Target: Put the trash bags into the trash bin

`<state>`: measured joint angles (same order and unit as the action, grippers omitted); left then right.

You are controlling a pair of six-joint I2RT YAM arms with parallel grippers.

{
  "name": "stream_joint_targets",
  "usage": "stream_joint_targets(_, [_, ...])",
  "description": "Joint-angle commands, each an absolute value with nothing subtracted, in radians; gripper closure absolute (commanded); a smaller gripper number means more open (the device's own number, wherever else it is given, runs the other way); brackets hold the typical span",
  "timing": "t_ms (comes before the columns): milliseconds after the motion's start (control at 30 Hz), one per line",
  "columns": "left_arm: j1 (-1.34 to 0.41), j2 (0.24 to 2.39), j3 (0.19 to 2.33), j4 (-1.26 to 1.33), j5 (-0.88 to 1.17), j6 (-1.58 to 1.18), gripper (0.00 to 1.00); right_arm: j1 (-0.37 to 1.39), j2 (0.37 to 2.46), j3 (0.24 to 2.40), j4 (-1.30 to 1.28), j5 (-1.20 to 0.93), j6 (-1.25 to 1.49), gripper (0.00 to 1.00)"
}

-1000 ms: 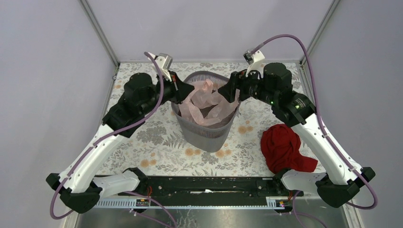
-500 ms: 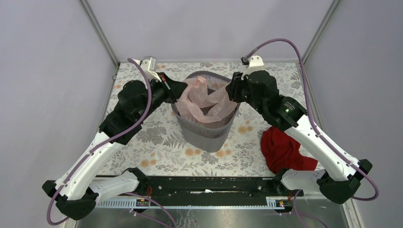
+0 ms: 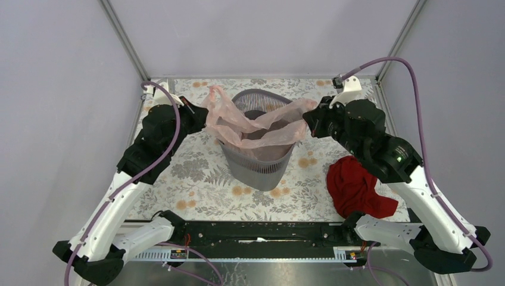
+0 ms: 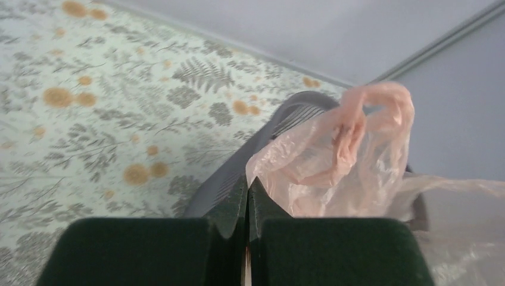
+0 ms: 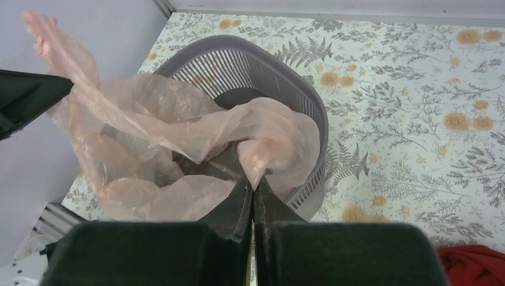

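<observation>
Grey walls close the bench point(image 3: 190, 173) on three sides, and its top has a cover printed with ferns and orange flowers. Toward the far middle of it stands the trash bin point(image 3: 257, 167), a dark grey mesh basket, upright.

My left claw point(image 3: 203, 118) is at the left side of the bin, close to the rim. Its two fingers are pressed together with no gap, and between them they pinch one edge of the trash bag point(image 3: 256, 124). A handle loop of the bag stands up just beyond this claw. My right claw point(image 3: 307, 121) is at the right side of the bin. It is also fully closed, and it pinches the opposite edge of the same bag.

The bag is thin, pale pink and wrinkled. It is stretched between my two claws across the mouth of the bin, and it reaches past the rim on both sides. Its middle sags down into the bin, and its near part hangs inside the near rim. Through the far part of the opening I see the dark bottom of the bin.

A dark red cloth point(image 3: 359, 186) lies crumpled on the bench to the right of the bin, apart from it, beside my right arm.
</observation>
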<state>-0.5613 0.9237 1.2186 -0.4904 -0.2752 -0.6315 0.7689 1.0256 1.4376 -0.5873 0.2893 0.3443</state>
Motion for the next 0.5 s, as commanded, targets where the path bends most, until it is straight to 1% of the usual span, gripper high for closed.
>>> stream_joint_targets(0, [-0.504,0.897,1.189,-0.54,-0.211,-0.636,1.0,0.773,1.017,1.498,-0.737,0.212,0.384,1.0])
stream_joint_targets(133, [-0.496,0.87,1.165,-0.57,-0.161,-0.641,1.0,0.774,0.938,1.401,-0.75,0.092,0.445,1.0])
stream_joint_targets(300, [-0.495,0.813,1.103,-0.576,-0.151,-0.646,1.0,0.773,0.809,1.2,-0.626,-0.024,0.492,1.0])
stream_joint_targets(467, [-0.495,0.762,1.054,-0.603,-0.135,-0.653,1.0,0.774,0.74,1.052,-0.514,-0.118,0.516,1.0])
